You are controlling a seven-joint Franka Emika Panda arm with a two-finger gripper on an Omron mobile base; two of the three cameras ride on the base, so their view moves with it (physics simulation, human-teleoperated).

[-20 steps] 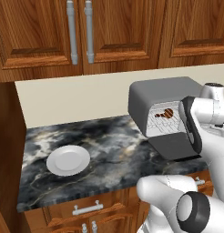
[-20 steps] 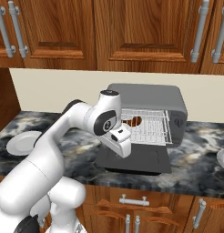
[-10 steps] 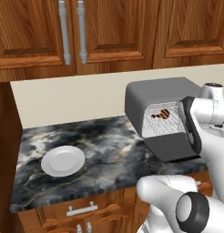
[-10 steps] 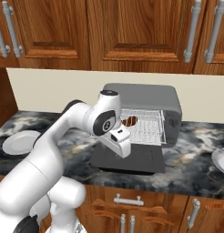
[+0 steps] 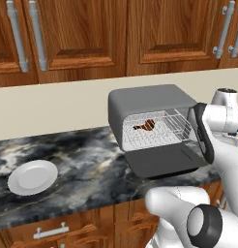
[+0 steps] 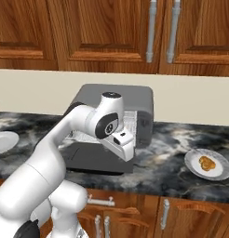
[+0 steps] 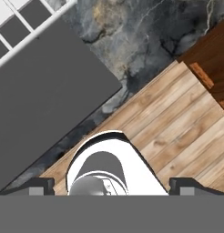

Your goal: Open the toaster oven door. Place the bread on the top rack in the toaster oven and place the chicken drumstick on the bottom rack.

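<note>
Base rolled right; tool (image 7: 112, 184) wide open, holding nothing, over door (image 7: 41, 109).

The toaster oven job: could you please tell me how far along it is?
Done: the toaster oven door lies open, and the chicken drumstick sits on a rack inside; which rack I cannot tell. In hand: nothing, the fingers are apart and empty. Left: the bread is on its plate.

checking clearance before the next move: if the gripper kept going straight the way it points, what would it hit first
The gripper points down past the counter edge, so probably the wooden floor, beside the open toaster oven door; depth is unclear.
</note>
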